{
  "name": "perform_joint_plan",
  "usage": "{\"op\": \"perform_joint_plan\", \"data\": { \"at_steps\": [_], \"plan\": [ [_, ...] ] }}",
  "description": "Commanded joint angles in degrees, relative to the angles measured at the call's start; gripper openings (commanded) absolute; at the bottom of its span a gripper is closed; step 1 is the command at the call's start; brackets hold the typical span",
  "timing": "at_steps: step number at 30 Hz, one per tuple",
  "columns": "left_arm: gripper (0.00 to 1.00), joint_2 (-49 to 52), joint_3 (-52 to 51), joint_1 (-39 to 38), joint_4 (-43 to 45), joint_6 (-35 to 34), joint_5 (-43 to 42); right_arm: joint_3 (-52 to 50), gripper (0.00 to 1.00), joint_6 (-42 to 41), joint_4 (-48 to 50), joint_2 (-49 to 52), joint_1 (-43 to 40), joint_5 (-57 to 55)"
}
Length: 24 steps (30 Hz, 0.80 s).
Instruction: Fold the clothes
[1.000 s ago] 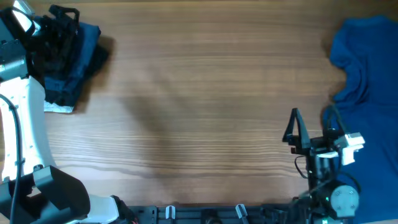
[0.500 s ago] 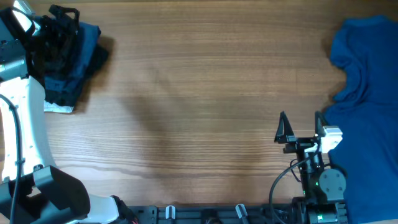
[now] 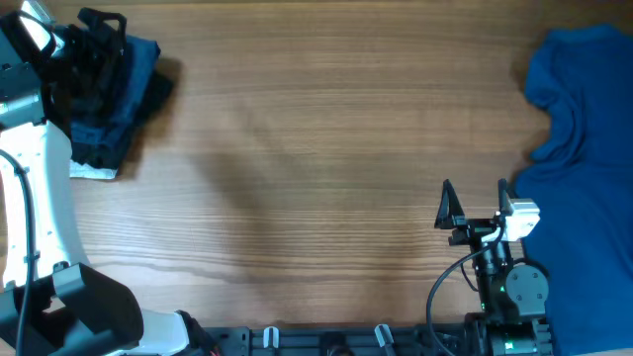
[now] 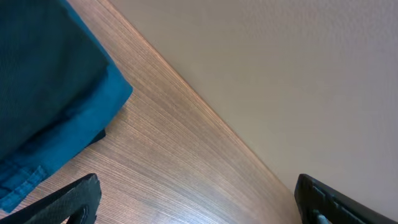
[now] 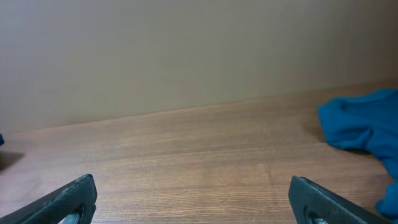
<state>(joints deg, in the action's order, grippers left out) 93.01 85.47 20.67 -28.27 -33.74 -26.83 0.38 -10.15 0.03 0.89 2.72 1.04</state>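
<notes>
**Overhead.** The right gripper (image 3: 474, 194) is held level, well above the bare wood of the table (image 3: 316, 148). Its two fingers are spread and nothing is between them. Just beside it on its outer side, and running on past it toward the table's far edge, lies a rumpled blue garment (image 3: 584, 119). This is the only loose clothing in sight and, in all likelihood, the piece waiting to be folded. No black garment lies loose anywhere. Well apart from the right gripper, across the whole open stretch of wood, a stack of folded navy and black garments (image 3: 129, 89) sits on a pale cloth (image 3: 94, 172). The left gripper (image 3: 99, 42) is poised over that stack. The wide gap between the stack and the right gripper looks to be kept free as folding room.

**Left wrist.** The left gripper (image 4: 196, 186) shows its fingers (image 4: 78, 199) set far apart and gripping nothing. They are over wood at the edge of the folded stack (image 4: 43, 81), which lies clear of them.

**Right wrist.** The right gripper (image 5: 191, 183) is likewise wide and empty, looking out over bare boards toward a plain wall. The blue garment (image 5: 360, 127) bunches ahead of the right gripper and off to its outer side, not touching it. Facing open wood rather than cloth, the gripper would probably need to swing outward before it could take an edge of the fabric.
</notes>
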Motion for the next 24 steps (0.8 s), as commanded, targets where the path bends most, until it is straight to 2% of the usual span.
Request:
{"op": "perform_joint_plan", "data": {
  "at_steps": [1,5,13,16,20,24],
  "plan": [
    [1.0,0.13,0.0,-0.15,0.13,0.26,0.37,-0.09,1.0,0.76,0.26,-0.13,-0.35,0.28],
    [1.0,0.11,0.0,-0.15,-0.79,0.46,0.98,-0.09,1.0,0.79,0.26,-0.13,-0.35,0.28],
    [1.0,-2.58,0.0,-0.94,-17.22,0.17,0.83,-0.09,1.0,0.76,0.26,-0.13,-0.35,0.28],
    [1.0,-11.26,-0.02,-4.26,-22.29,0.24,0.83,-0.09,0.99,0.79,0.26,-0.13,-0.35,0.28],
    [1.0,-25.46,-0.02,-9.62,-22.25,0.26,1.01,-0.09,1.0,0.79,0.26,-0.13,-0.35,0.28],
    [1.0,-37.77,-0.02,-10.82,-22.18,0.26,1.86,-0.09,1.0,0.79,0.26,-0.13,-0.35,0.28]
  ]
}}
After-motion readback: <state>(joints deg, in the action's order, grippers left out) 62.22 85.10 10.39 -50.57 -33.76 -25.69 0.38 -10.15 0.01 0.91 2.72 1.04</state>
